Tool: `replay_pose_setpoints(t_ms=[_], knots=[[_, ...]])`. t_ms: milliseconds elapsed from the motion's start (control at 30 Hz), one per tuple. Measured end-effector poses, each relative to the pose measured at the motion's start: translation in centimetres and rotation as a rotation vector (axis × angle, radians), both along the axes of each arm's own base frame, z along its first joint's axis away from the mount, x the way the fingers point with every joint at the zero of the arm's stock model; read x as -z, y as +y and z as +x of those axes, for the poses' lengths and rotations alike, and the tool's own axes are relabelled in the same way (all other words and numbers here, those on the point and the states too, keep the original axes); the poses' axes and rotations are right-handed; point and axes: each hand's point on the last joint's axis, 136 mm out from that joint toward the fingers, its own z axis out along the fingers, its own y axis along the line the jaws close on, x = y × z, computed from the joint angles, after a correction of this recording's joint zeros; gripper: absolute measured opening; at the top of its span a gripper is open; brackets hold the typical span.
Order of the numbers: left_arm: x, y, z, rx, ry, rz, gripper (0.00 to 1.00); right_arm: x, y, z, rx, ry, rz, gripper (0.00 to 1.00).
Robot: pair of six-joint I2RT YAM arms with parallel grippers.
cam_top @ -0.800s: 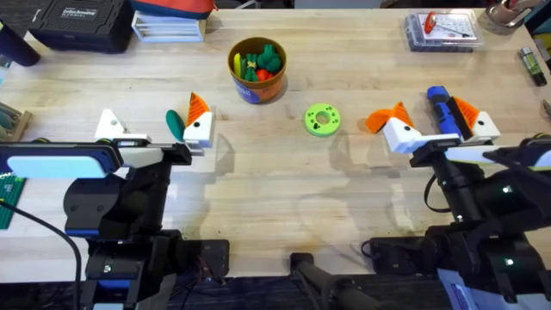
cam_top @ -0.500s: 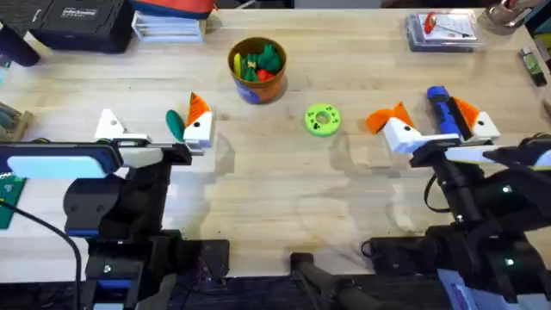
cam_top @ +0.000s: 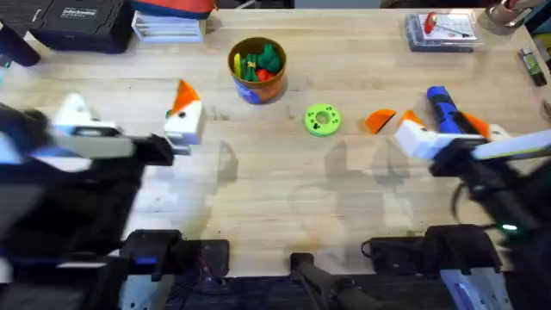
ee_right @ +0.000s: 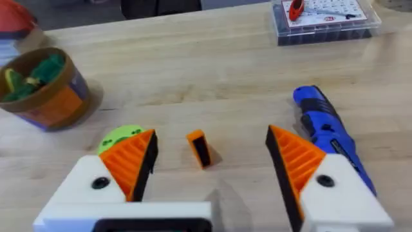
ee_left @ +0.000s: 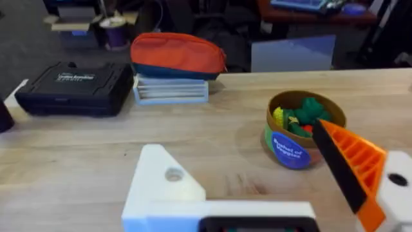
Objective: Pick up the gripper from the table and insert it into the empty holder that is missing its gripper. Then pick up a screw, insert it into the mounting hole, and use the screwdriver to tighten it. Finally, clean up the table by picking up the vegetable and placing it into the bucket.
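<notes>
Wood-topped table (cam_top: 284, 185) carries the work. The left hand (cam_top: 129, 120) hangs spread wide over its left side — one white mount bears an orange ribbed finger (ee_left: 351, 164), the other, the holder (ee_left: 164, 187), is bare, its mounting hole (ee_left: 174, 174) showing as a small round opening in the sloped face. The right hand (cam_top: 452, 138) is likewise parted and grips nothing; both of its white mounts carry orange fingers (ee_right: 296, 158). Between those fingers, on the table, lies the loose gripper (ee_right: 199, 149), an orange wedge seen in the overhead view just left of the right hand and to the right of a flat bright-green ring (cam_top: 322, 120). The screwdriver (ee_right: 325, 125), thick and bright blue, lies on the table just beside the right hand's outer finger. The bucket (cam_top: 256, 69) stands toward the far middle of the table, blue label facing the arms, with green, red and yellow toys heaped inside — well apart from both hands.
</notes>
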Motion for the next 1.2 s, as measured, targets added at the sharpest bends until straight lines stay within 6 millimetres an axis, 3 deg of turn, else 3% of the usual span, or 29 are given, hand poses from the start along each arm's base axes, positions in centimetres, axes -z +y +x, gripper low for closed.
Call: replay_pose_setpoints(t_ms=[133,300,533,767,800,967,1000,1200], knots=[[-1.7,0.0,-0.2,0.0,0.161,0.001,0.986,-3.8,0.0,-1.2,0.002,0.1,0.013,0.994],[-0.1,0.0,0.9,0.0,0.451,0.003,0.986,-6.0,0.1,-1.3,-0.006,0.255,0.001,0.994],[3.3,0.0,3.8,0.001,0.705,0.005,0.986,-4.1,0.2,0.2,-0.018,0.425,-0.011,0.993],[7.9,1.4,4.2,-0.154,0.907,-0.104,0.986,-3.6,0.2,0.4,-0.018,0.448,-0.011,0.994],[8.5,1.7,4.3,-0.194,0.929,-0.144,0.92,-3.6,0.2,0.4,-0.018,0.448,-0.011,0.994],[9.7,1.8,4.4,-0.247,0.973,-0.211,0.15,-3.6,0.2,0.4,-0.018,0.448,-0.011,0.994],[9.7,1.6,4.4,-0.234,0.972,-0.207,0.068,-3.6,0.2,0.4,-0.018,0.448,-0.011,0.994],[7.6,-2.4,4.1,-0.026,0.904,-0.135,0.94,-3.6,0.2,0.4,-0.018,0.448,-0.011,0.994]])
